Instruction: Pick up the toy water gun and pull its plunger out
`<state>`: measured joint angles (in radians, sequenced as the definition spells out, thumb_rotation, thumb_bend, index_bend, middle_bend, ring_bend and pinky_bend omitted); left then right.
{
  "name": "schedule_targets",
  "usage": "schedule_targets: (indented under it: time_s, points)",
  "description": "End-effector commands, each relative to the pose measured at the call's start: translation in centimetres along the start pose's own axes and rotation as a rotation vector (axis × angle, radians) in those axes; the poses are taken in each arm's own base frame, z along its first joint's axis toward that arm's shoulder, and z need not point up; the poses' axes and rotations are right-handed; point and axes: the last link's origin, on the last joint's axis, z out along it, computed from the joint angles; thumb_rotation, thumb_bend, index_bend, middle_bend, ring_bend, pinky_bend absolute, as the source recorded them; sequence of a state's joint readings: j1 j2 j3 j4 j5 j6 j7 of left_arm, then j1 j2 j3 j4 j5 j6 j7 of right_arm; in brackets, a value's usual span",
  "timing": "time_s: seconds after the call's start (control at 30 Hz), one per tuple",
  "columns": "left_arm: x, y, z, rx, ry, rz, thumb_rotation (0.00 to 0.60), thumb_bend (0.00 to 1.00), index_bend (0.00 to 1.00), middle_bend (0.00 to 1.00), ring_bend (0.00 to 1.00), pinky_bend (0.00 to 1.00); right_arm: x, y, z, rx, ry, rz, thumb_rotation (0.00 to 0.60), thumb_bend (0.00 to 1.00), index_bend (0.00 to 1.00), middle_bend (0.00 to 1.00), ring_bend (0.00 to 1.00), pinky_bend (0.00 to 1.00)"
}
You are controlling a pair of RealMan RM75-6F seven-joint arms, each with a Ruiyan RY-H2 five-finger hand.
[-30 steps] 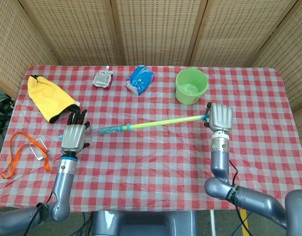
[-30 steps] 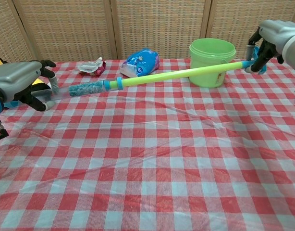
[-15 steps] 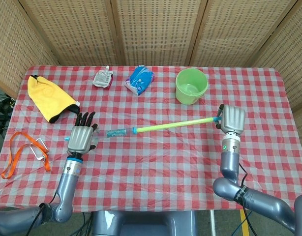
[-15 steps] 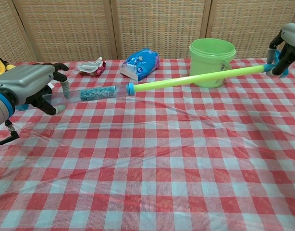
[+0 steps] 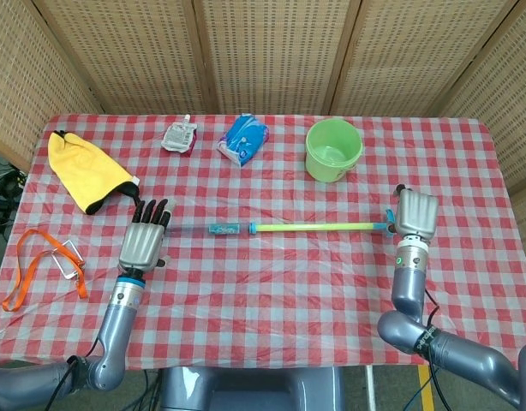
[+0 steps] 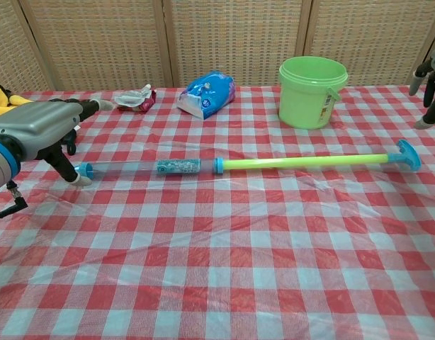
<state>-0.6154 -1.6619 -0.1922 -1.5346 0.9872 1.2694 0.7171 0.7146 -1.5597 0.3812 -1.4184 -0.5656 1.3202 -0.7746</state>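
The toy water gun (image 5: pixel 229 229) (image 6: pixel 178 166) lies flat on the checked tablecloth. Its clear barrel points left, and the yellow-green plunger rod (image 5: pixel 319 227) (image 6: pixel 302 162) is drawn far out to the right, ending in a blue handle (image 6: pixel 409 154). My left hand (image 5: pixel 143 244) (image 6: pixel 33 131) is at the barrel's left end with its fingers spread and holds nothing; one fingertip stands beside the blue end cap. My right hand (image 5: pixel 415 214) (image 6: pixel 431 81) is just beyond the blue handle, fingers apart and clear of it.
A green bucket (image 5: pixel 333 150) (image 6: pixel 312 91) stands behind the plunger rod. A blue packet (image 5: pixel 243 137) (image 6: pixel 207 91) and a white pouch (image 5: pixel 179 135) lie at the back. A yellow cloth (image 5: pixel 83 167) and an orange lanyard (image 5: pixel 36 265) are at the left.
The water gun was held in the air between both hands. It has come down flat onto the table, and both hands have let go of it.
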Motion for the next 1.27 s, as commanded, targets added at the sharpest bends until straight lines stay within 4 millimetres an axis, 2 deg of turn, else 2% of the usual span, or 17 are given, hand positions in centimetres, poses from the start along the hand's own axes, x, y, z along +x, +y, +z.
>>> schedule_targets:
  time_s: [0.03,0.17,0.27,0.4,0.47,0.6,0.77,1.0,1.13,1.27]
  points:
    - [0.6,-0.1,-0.3,-0.004,0.023,-0.011,0.600,0.09,0.00,0.00,0.00,0.00,0.3,0.1,-0.2,0.004,0.019,0.008,0.600,0.32,0.24,0.31,0.32,0.32]
    - [1.2,-0.6,-1.0,-0.008,0.047,-0.026,0.600,0.09,0.00,0.00,0.00,0.00,0.6,0.5,-0.5,0.002,0.049,-0.021,0.600,0.31,0.17,0.13,0.11,0.13]
    - [1.6,-1.2,-1.7,-0.008,0.064,-0.049,0.600,0.09,0.00,0.00,0.00,0.00,1.0,0.7,-1.0,0.006,0.081,-0.032,0.600,0.31,0.17,0.09,0.04,0.11]
    - [2.2,-2.4,-3.1,-0.017,0.098,-0.072,0.600,0.10,0.00,0.00,0.00,0.00,1.4,0.8,-2.3,0.042,0.087,0.041,0.600,0.29,0.17,0.07,0.01,0.08]
    - [2.5,-3.1,-3.9,-0.020,0.128,-0.066,0.600,0.10,0.00,0.00,0.00,0.00,1.5,1.0,-3.3,0.081,0.085,0.087,0.600,0.28,0.15,0.03,0.00,0.03]
    - [3.0,-5.2,-6.7,-0.026,0.175,-0.095,0.600,0.10,0.00,0.00,0.00,0.00,1.4,2.0,-6.2,0.263,0.100,0.174,0.600,0.25,0.10,0.00,0.00,0.00]
    - [3.1,-8.0,-10.4,-0.025,0.232,-0.082,0.600,0.09,0.00,0.00,0.00,0.00,0.4,4.4,-9.0,0.444,0.175,0.169,0.600,0.23,0.07,0.00,0.00,0.00]
    - [1.9,-10.4,-15.9,-0.015,0.268,-0.068,0.600,0.04,0.00,0.00,0.00,0.00,-2.2,8.3,-12.5,0.499,0.147,0.136,0.600,0.18,0.00,0.00,0.00,0.00]
    - [0.8,-11.3,-18.0,-0.006,0.210,-0.010,0.600,0.03,0.00,0.00,0.00,0.00,-3.4,10.4,-13.9,0.501,0.116,0.059,0.600,0.16,0.00,0.00,0.00,0.00]
    - [0.6,-11.6,-18.6,-0.003,0.201,0.040,0.600,0.03,0.00,0.00,0.00,0.00,-3.6,11.6,-14.8,0.503,0.125,0.032,0.600,0.16,0.00,0.00,0.00,0.00]
